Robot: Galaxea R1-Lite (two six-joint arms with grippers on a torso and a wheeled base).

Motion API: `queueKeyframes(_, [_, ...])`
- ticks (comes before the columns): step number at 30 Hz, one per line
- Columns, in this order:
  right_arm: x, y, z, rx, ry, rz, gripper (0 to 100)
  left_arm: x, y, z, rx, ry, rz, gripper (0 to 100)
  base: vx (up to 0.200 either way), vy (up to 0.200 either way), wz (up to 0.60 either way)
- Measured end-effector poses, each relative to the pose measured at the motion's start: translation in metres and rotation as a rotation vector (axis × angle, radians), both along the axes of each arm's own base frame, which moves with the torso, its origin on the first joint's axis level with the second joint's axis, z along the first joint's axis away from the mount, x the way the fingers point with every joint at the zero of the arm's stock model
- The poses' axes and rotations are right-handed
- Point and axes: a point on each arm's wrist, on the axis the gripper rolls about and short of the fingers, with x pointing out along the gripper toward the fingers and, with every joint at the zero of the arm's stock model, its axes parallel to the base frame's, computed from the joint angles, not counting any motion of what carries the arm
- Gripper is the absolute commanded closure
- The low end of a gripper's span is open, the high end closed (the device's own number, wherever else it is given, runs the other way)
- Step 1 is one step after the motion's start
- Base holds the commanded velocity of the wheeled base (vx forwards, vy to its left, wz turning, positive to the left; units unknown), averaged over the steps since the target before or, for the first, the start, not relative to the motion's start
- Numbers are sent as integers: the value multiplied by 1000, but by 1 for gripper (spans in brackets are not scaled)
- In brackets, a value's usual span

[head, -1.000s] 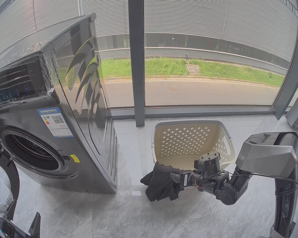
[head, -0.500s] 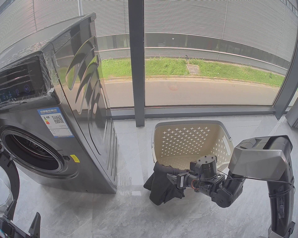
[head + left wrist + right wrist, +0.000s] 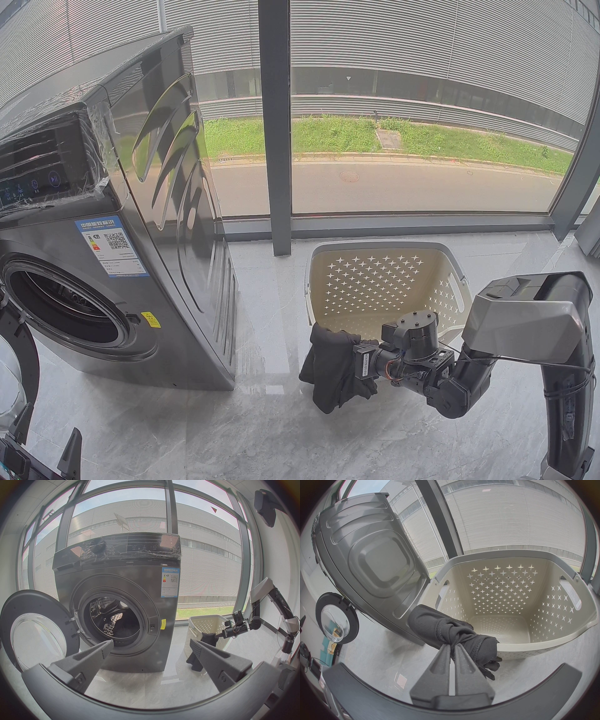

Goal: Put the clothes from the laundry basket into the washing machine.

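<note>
A black garment (image 3: 335, 370) hangs over the near rim of the cream laundry basket (image 3: 381, 281), held by my right gripper (image 3: 357, 361), which is shut on it. In the right wrist view the closed fingers (image 3: 452, 652) pinch the black garment (image 3: 447, 630) just outside the basket (image 3: 518, 605), whose inside looks bare. The grey washing machine (image 3: 112, 225) stands at the left with its round drum opening (image 3: 65, 306) uncovered. My left gripper (image 3: 150, 655) is open, low in front of the machine's drum (image 3: 114, 620), with its door (image 3: 34, 633) swung aside.
A dark window pillar (image 3: 276, 125) rises behind the gap between the machine and the basket. Pale tiled floor (image 3: 250, 431) lies free between them. Glass windows close off the back.
My right gripper has shifted slightly left at the garment, which now hangs more bunched and narrower. The left arm has stayed still.
</note>
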Motion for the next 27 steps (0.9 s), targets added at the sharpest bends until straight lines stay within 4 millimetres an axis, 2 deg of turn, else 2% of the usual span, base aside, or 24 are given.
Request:
queueKeyframes(14, [-19,-15,35,40,-43,-11,100,0,0,0,2,0,0,0,0,0,0])
queueKeyframes(20, [-18,-15,32,37,-39,-12,100,0,0,0,3,0,1,0,0,0,0])
queueKeyframes(27, [-7,-5,23,45,-48,-1,100,0,0,0,2,0,1,0,0,0,0])
